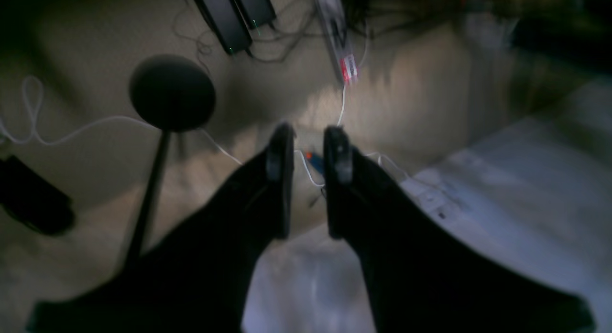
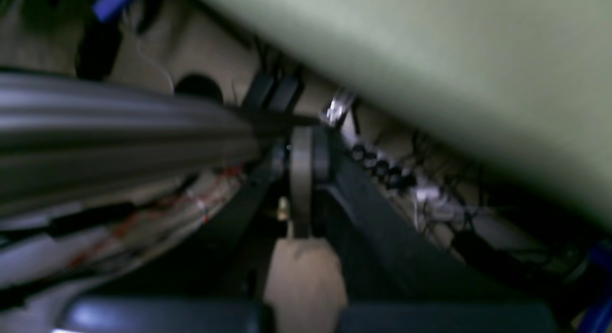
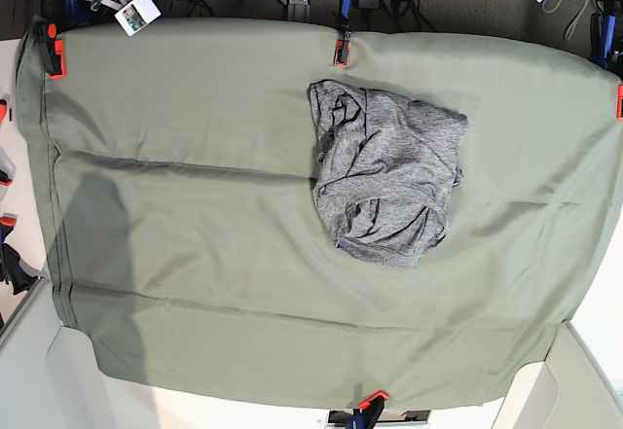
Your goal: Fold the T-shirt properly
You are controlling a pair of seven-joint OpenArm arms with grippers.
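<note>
1. While crumpled in a loose heap, sits right of centre toward the far edge of the tabletop (image 3: 195,254): heather-grey T-shirt (image 3: 387,184), lying on the olive-green cloth sheet (image 3: 175,118), just below the orange clamp (image 3: 340,53) on that far edge.
2. Looks like step zero tbh. Not spread out, sleeves and hem lost in the bunching, nothing folded neatly yet.
3. Both arms only partly visible in the base view, at the top corners, so nowhere near the shirt.
4. Left tool (image 1: 308,149): fingers (image 1: 280,151) slightly apart, nothing between them, pointing off past the tabletop at a floor with white cables (image 1: 71,132) and a dark round stand (image 1: 172,91).
5. Right tool (image 2: 301,166): looks pressed together with nothing gripped, but blurry, so only fairly sure. Green sheet overhead in that view, wiring behind.
6. Next move, best guess: bring both tools in over the heap, grab two spots on the edge and pull flat before any folding.
7. Needs a shallow pinch, to lift the knit only and not the sheet under it.
</note>
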